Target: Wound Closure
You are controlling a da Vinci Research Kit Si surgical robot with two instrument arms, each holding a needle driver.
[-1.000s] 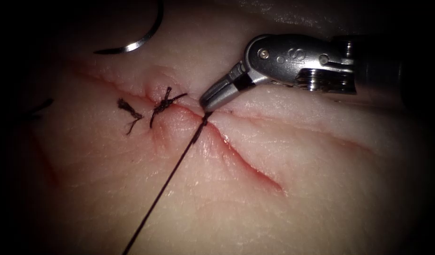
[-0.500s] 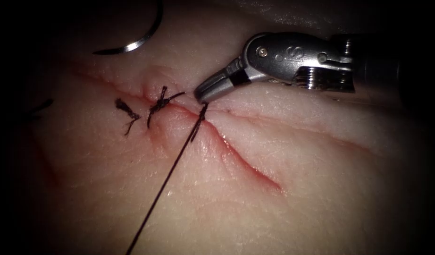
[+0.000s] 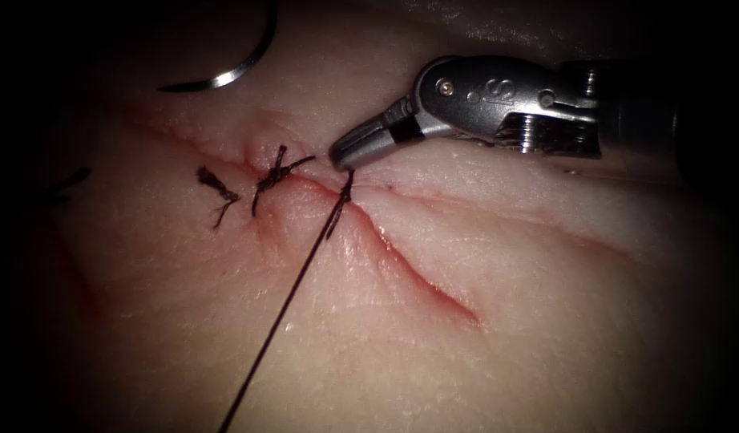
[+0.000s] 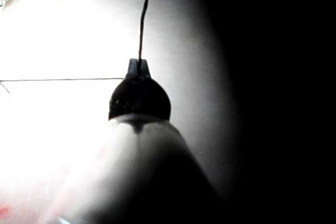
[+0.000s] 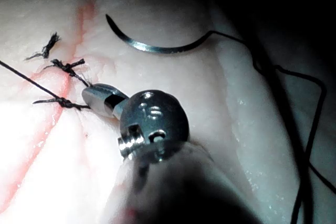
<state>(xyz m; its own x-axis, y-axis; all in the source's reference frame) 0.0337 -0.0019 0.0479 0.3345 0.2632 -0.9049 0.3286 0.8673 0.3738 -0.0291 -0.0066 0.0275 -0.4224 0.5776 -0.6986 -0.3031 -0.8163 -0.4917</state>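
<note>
Lying loose on the tissue (image 3: 466,361) toward 11 o'clock in the endoscope view, the needle (image 3: 233,72) is held by neither tool and is not in the tissue, presumably parked while the thread (image 3: 289,289) is handled. The right pincer (image 3: 341,160) is closed on the short thread end at the cut (image 3: 417,281), and the long strand is stretched toward 7 o'clock. The left pincer (image 4: 138,65), closed on that strand, is recorded in its wrist view; the slack thread trailing from the needle is recorded in the right wrist view.
</note>
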